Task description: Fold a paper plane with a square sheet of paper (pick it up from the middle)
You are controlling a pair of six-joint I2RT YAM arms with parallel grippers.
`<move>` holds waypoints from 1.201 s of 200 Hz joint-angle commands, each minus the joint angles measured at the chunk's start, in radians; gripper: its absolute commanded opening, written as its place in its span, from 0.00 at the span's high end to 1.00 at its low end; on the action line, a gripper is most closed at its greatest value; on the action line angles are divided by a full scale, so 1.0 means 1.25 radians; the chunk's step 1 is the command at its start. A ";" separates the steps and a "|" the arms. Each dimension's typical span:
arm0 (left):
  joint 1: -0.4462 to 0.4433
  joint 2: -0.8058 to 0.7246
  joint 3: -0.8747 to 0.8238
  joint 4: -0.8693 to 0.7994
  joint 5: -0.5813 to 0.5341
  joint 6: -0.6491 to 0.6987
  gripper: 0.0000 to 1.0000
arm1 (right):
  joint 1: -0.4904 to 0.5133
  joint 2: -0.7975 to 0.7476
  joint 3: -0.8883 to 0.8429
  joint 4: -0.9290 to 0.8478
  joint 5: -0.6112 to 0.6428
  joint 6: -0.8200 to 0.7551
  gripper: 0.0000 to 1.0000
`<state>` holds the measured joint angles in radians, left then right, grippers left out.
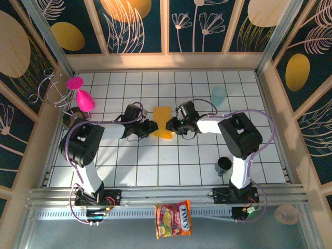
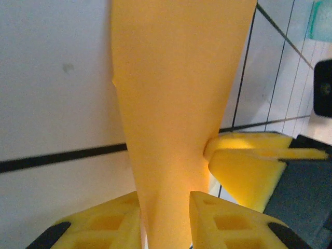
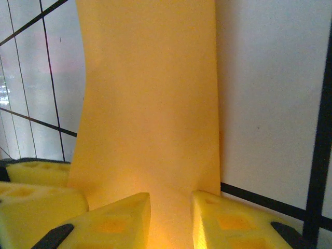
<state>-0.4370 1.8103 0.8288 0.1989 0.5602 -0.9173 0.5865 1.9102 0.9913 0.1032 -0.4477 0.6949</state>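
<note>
The square sheet of paper (image 1: 163,120) is orange-yellow and stands bowed up off the white tiles at mid-table, between my two arms. From the left, my left gripper (image 1: 153,127) is closing on its lower part. In the left wrist view the paper (image 2: 176,104) narrows into the gap of that gripper (image 2: 165,220), between both yellow fingers. From the right, my right gripper (image 1: 169,126) meets the same spot. Its wrist view has the paper (image 3: 150,104) behind its parted jaws (image 3: 171,220). The two grippers nearly touch: a right finger (image 2: 249,171) shows beside the left one.
A pale teal cup (image 1: 219,95) stands at the back right and a dark cup (image 1: 224,165) at the front right near the right arm's base. Pink glasses (image 1: 83,98) and a wire rack (image 1: 52,88) stand at the left wall. A snack packet (image 1: 174,219) lies by the near rail.
</note>
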 commanded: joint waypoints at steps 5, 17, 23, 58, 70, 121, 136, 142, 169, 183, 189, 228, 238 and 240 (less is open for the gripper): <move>0.013 0.020 0.026 -0.031 -0.001 0.027 0.74 | -0.010 0.006 -0.028 -0.022 0.022 0.004 0.72; 0.016 0.027 0.031 -0.030 0.003 0.028 0.76 | -0.010 0.003 -0.028 -0.018 0.021 0.005 0.72; 0.017 0.031 0.033 -0.029 0.005 0.027 0.77 | -0.010 0.001 -0.027 -0.015 0.019 0.006 0.72; 0.018 0.040 0.041 -0.019 0.016 0.018 0.87 | -0.010 -0.011 -0.029 0.001 0.018 0.001 0.71; 0.018 0.039 0.041 -0.018 0.016 0.013 0.93 | -0.010 -0.021 -0.031 0.013 0.020 -0.005 0.69; 0.018 -0.006 0.012 0.007 0.011 -0.037 1.00 | -0.005 -0.164 -0.088 0.130 0.089 -0.117 0.49; 0.018 -0.026 -0.003 0.025 0.013 -0.064 1.00 | 0.006 -0.217 -0.138 0.193 0.119 -0.180 0.44; 0.018 -0.033 -0.008 0.035 0.013 -0.076 1.00 | 0.013 -0.235 -0.156 0.213 0.137 -0.204 0.42; 0.018 -0.062 -0.026 0.058 0.016 -0.117 1.00 | 0.047 -0.277 -0.210 0.288 0.188 -0.316 0.36; 0.018 -0.072 -0.027 0.059 0.019 -0.127 1.00 | 0.071 -0.281 -0.226 0.325 0.215 -0.370 0.35; 0.018 -0.072 -0.026 0.059 0.018 -0.132 1.00 | 0.081 -0.281 -0.231 0.340 0.217 -0.395 0.36; 0.018 -0.072 -0.026 0.055 0.022 -0.139 1.00 | 0.147 -0.257 -0.273 0.458 0.190 -0.552 0.43; 0.018 -0.072 -0.026 0.056 0.023 -0.139 1.00 | 0.168 -0.251 -0.294 0.501 0.194 -0.591 0.42; 0.018 -0.073 -0.026 0.057 0.024 -0.140 1.00 | 0.171 -0.249 -0.297 0.508 0.196 -0.597 0.42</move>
<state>-0.4206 1.7378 0.8047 0.2508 0.5686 -1.0687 0.7540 1.5738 0.6689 0.5610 -0.2096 0.1310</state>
